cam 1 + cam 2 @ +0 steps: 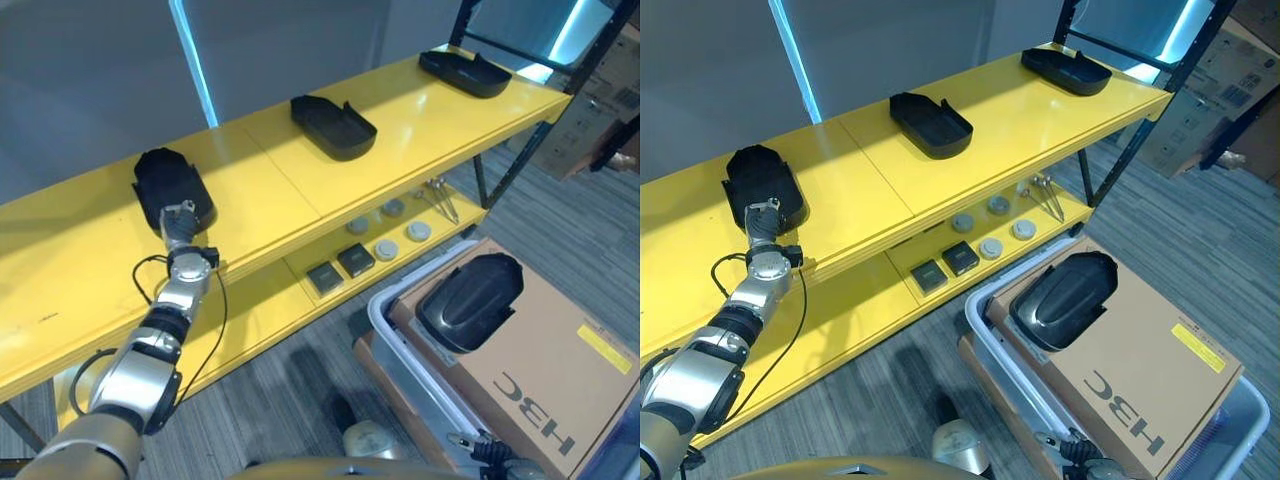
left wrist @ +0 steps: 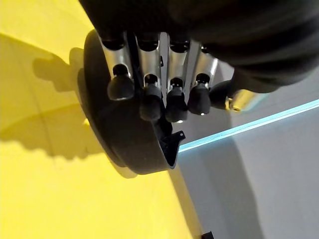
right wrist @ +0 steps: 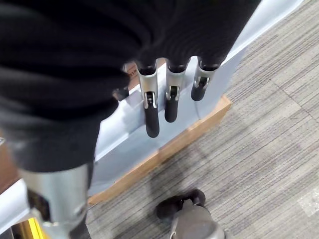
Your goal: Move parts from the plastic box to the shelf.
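black moulded plastic parts lay in a row along the top board of the yellow metal shelf (image 1: 300,190): one at the left end (image 1: 170,185), one in the middle (image 1: 333,126) and one at the far right end (image 1: 465,72). the left hand (image 1: 178,220) reached up to the left part, its fingers (image 2: 149,97) curled closed round that part's rim. a fourth black part (image 1: 470,300) rested on a brown cardboard box (image 1: 540,370) inside the grey plastic box (image 1: 400,350) on the floor. the right hand (image 3: 159,94) hung beside the box wall, fingers loosely extended, holding nothing. small round and square pieces (image 1: 365,250) sat on the lower board.
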Controlling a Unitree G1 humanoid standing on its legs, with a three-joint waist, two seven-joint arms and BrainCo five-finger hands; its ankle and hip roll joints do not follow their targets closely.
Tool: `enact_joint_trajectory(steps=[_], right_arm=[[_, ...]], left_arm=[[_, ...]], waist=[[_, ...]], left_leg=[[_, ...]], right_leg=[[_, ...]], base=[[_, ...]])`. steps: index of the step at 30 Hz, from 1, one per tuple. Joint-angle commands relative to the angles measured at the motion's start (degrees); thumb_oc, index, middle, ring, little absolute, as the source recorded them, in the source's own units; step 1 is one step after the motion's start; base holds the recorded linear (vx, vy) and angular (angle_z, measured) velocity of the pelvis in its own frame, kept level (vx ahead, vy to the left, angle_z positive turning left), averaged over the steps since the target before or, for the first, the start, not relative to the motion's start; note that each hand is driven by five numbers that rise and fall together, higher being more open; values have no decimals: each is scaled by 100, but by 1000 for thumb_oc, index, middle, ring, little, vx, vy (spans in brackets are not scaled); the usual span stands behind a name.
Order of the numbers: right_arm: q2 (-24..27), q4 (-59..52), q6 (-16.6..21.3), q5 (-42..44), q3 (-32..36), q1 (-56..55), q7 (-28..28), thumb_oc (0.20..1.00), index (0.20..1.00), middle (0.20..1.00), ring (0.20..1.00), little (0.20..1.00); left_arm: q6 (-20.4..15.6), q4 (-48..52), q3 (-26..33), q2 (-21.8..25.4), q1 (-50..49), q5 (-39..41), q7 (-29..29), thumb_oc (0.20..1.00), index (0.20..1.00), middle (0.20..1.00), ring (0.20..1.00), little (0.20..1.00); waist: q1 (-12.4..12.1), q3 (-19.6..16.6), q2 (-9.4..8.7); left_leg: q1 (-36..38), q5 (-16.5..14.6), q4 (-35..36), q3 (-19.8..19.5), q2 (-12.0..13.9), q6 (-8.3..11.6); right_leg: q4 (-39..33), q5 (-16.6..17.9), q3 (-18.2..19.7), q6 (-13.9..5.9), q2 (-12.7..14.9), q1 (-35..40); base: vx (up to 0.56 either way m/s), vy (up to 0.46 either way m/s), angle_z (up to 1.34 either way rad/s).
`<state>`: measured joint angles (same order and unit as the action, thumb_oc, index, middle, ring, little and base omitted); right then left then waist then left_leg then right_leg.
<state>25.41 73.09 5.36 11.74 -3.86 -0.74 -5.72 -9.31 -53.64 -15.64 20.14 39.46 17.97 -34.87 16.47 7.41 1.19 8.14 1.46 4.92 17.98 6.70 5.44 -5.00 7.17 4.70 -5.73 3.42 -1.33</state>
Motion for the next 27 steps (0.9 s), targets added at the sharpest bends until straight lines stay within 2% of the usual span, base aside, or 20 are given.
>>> enact_joint_trajectory(steps=[1,3,4,5,6,10,12,16,18,22,24,25,26,27], right_arm=[[-251,1025,-259,-254,-541,-409,-351,1000,1000,1000,1000,1000],[-256,1045,-227,-289,-527,-409,-352,1000,1000,1000,1000,1000],[-250,1056,-214,-298,-525,-401,-363,1000,1000,1000,1000,1000],[-250,1059,-211,-303,-523,-397,-373,1000,1000,1000,1000,1000],[-260,1061,-205,-309,-509,-399,-377,1000,1000,1000,1000,1000],[-308,1061,-215,-360,-476,-411,-349,1000,1000,1000,1000,1000],[-354,1059,-191,-436,-447,-435,-311,1000,1000,1000,1000,1000],[-442,1079,-216,-384,-359,-435,-287,1000,1000,1000,1000,1000],[-487,1098,-253,-333,-257,-404,-292,1000,1000,1000,1000,1000],[-555,1115,-354,-263,-142,-352,-198,1000,1000,1000,1000,1000],[-588,1144,-402,-222,-115,-279,-160,1000,1000,1000,1000,1000],[-602,1179,-436,-217,-113,-176,-55,1000,1000,1000,1000,1000],[-595,1184,-445,-207,-122,-165,-42,1000,1000,1000,1000,1000],[-571,1193,-496,-171,-144,-117,-20,1000,1000,1000,1000,1000]], left_arm=[[-289,-517,297,325,609,97,-26,200,200,200,200,200],[-390,-512,300,316,597,175,22,200,200,200,200,200],[-540,-468,300,294,573,262,94,329,329,329,329,329],[-579,-440,304,282,558,250,116,329,329,329,329,329],[-671,-343,306,248,507,241,145,1000,1000,1000,1000,1000],[-957,57,311,91,276,184,179,1000,1000,1000,1000,1000],[-1224,589,264,7,-4,-47,287,1000,1000,1000,1000,1000],[-1310,1657,119,24,-476,-284,575,1000,1000,1000,1000,1000],[-1115,2675,121,150,-939,-265,1005,1000,1000,1000,1000,1000],[-761,3547,111,328,-1570,-249,1505,1000,1000,1000,1000,1000],[-737,3946,112,363,-2035,-518,1811,1000,1000,1000,1000,1000],[-623,4307,89,398,-2554,-313,2109,1000,1000,1000,1000,1000],[-594,4339,104,398,-2619,-285,2137,1000,1000,1000,1000,1000],[-548,4429,115,403,-2788,-233,2198,1000,1000,1000,1000,1000]], waist=[[238,122,-23],[232,115,-19],[219,108,-14],[213,103,-13],[194,88,-9],[107,46,11],[-24,11,35],[-257,-16,71],[-468,-26,98],[-696,-69,122],[-871,-100,142],[-1080,-96,153],[-1106,-98,155],[-1204,-95,164]], left_leg=[[-103,-47,-97,25,292,-75],[-98,-49,-88,23,287,-76],[-84,-55,-82,19,282,-78],[-79,-56,-80,18,281,-78],[-71,-55,-73,11,277,-81],[-57,-66,-67,-41,256,-93],[-40,-73,-61,-113,238,-112],[-27,-86,-42,-265,195,-137],[-39,-101,-44,-422,155,-150],[-64,-102,-25,-603,113,-163],[-121,-77,1,-820,81,-174],[-170,-97,-51,-1159,-19,-209],[-177,-104,-61,-1208,-41,-218],[-223,-143,-113,-1435,-156,-253]], right_leg=[[11,-183,87,-281,256,87],[7,-187,92,-281,253,92],[6,-192,86,-280,253,104],[5,-194,83,-279,254,108],[4,-193,79,-278,253,117],[0,-216,70,-269,251,163],[0,-231,23,-263,261,214],[0,-254,-85,-258,293,290],[0,-279,-182,-244,318,350],[0,-295,-330,-224,336,407],[0,-307,-392,-201,318,435],[0,-314,-338,-171,276,486],[0,-316,-322,-169,270,492],[0,-310,-239,-159,244,499]], base=[[0,0,0],[0,0,0],[0,0,0],[0,0,0],[0,0,0],[0,0,0],[-23,8,1],[-51,10,4],[-91,0,7],[-81,-16,19],[-134,-14,27],[-114,18,33],[-116,44,25],[-164,119,14]])
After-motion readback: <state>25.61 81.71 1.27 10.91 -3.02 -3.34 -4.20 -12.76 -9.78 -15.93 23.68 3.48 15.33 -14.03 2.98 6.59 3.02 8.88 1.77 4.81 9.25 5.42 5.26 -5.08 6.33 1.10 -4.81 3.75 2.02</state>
